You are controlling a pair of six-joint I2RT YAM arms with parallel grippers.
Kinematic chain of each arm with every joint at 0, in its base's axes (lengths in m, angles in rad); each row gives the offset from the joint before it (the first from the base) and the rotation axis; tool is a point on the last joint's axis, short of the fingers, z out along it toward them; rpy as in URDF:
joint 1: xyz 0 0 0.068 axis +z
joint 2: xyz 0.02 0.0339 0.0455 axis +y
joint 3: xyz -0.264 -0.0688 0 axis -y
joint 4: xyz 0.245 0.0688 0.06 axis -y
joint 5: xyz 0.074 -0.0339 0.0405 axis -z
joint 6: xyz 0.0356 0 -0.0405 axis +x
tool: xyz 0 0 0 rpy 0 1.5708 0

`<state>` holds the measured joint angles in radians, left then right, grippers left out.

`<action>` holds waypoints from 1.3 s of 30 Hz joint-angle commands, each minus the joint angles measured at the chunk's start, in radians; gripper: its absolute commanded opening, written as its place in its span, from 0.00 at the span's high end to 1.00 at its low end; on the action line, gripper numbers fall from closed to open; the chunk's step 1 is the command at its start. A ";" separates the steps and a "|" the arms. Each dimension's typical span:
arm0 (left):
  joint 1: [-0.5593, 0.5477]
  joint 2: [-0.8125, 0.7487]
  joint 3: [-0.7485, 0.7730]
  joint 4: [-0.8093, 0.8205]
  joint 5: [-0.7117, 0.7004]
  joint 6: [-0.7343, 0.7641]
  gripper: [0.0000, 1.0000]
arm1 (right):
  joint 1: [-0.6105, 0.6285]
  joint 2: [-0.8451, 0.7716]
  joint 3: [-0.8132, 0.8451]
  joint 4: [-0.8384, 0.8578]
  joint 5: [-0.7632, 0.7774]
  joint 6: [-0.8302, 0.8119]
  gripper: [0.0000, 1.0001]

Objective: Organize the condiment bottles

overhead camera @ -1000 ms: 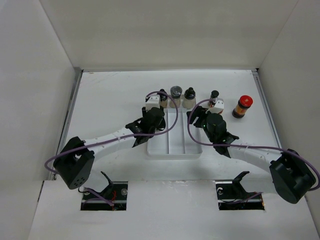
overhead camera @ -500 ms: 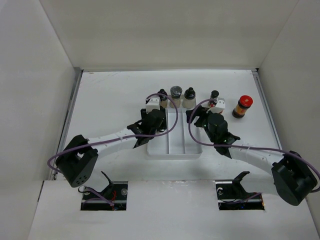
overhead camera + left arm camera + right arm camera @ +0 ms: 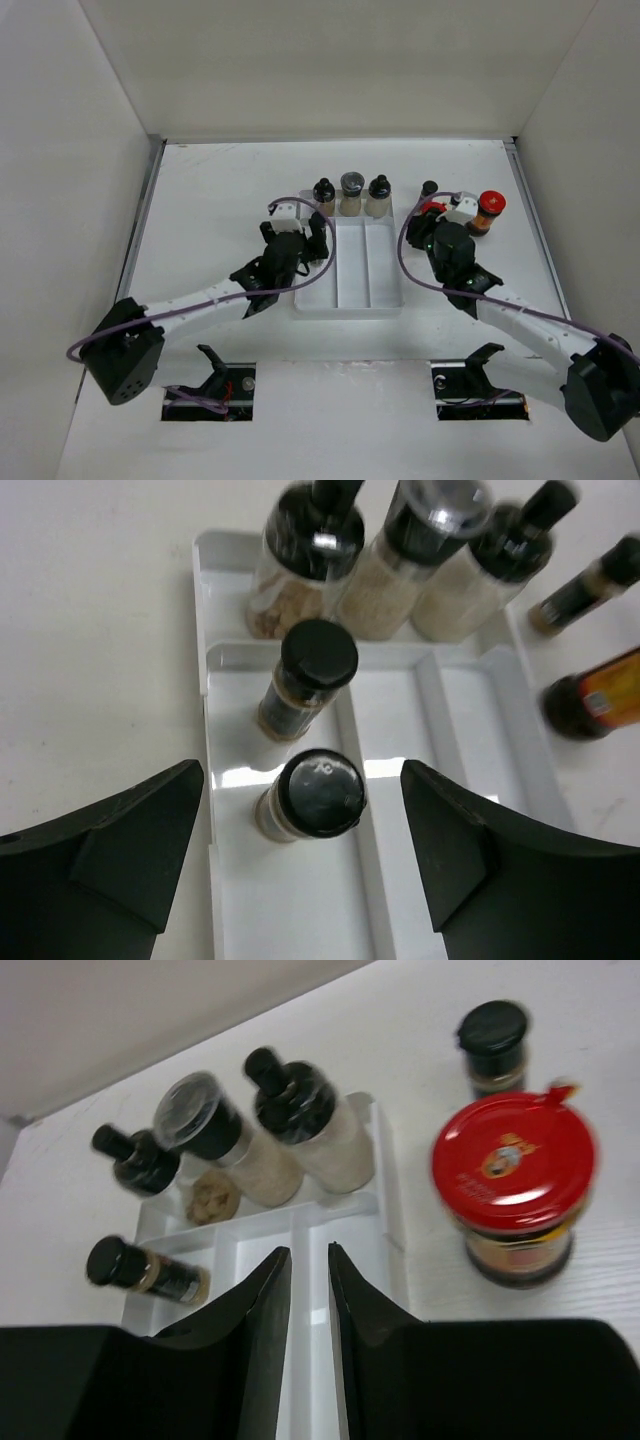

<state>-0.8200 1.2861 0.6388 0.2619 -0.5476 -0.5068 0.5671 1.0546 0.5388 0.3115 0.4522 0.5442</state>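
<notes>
Two black-capped vials (image 3: 320, 792) stand in the white tray (image 3: 208, 780), left gripper (image 3: 300, 780) spread above them — lift straight up. Right gripper (image 3: 308, 1260), slightly open, empty, must widen for the red-capped jar (image 3: 513, 1160).

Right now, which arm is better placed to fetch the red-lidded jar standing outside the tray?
The right. The right gripper is close beside the red-lidded jar, right of the tray. The left gripper hangs open over the tray's left compartment, across the tray from the jar.
</notes>
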 commanded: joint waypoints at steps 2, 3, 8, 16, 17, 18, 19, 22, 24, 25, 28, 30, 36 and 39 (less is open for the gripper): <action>0.034 -0.135 -0.094 0.304 -0.048 0.011 0.20 | -0.107 -0.057 0.101 -0.175 0.075 -0.027 0.70; 0.043 -0.152 -0.112 0.333 -0.054 0.010 0.20 | -0.135 -0.064 0.116 -0.204 0.083 -0.041 0.64; 0.118 -0.166 -0.204 0.421 -0.048 -0.039 0.20 | -0.184 -0.022 0.167 -0.271 0.138 -0.056 0.26; 0.201 -0.127 -0.315 0.504 -0.005 -0.151 0.20 | -0.198 0.183 0.268 -0.357 0.164 -0.099 0.00; 0.204 -0.122 -0.320 0.505 0.000 -0.157 0.20 | -0.201 0.205 0.276 -0.361 0.166 -0.102 0.00; 0.204 -0.114 -0.321 0.507 0.000 -0.162 0.20 | -0.206 0.225 0.282 -0.356 0.167 -0.102 0.00; 0.206 -0.110 -0.321 0.510 0.000 -0.165 0.20 | -0.209 0.244 0.289 -0.354 0.164 -0.102 0.00; 0.206 -0.099 -0.321 0.516 0.002 -0.165 0.20 | -0.215 0.304 0.320 -0.344 0.160 -0.115 0.03; 0.206 -0.096 -0.321 0.516 0.002 -0.165 0.20 | -0.227 0.341 0.339 -0.327 0.158 -0.135 0.09; 0.206 -0.094 -0.321 0.516 0.002 -0.164 0.20 | -0.230 0.357 0.345 -0.318 0.152 -0.139 0.13; 0.206 -0.088 -0.318 0.516 0.002 -0.156 0.20 | -0.244 0.393 0.357 -0.310 0.129 -0.144 0.20; 0.206 -0.087 -0.317 0.516 0.002 -0.153 0.20 | -0.247 0.407 0.359 -0.310 0.103 -0.138 0.24; 0.206 -0.084 -0.315 0.516 0.006 -0.153 0.20 | -0.241 0.331 0.334 -0.299 0.088 -0.113 0.45; 0.206 -0.084 -0.315 0.516 0.009 -0.153 0.20 | -0.235 0.214 0.317 -0.288 0.144 -0.128 0.50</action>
<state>-0.6201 1.2022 0.3210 0.7223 -0.5484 -0.6540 0.3283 1.4086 0.8387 -0.0502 0.5453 0.4179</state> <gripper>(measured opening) 0.796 0.756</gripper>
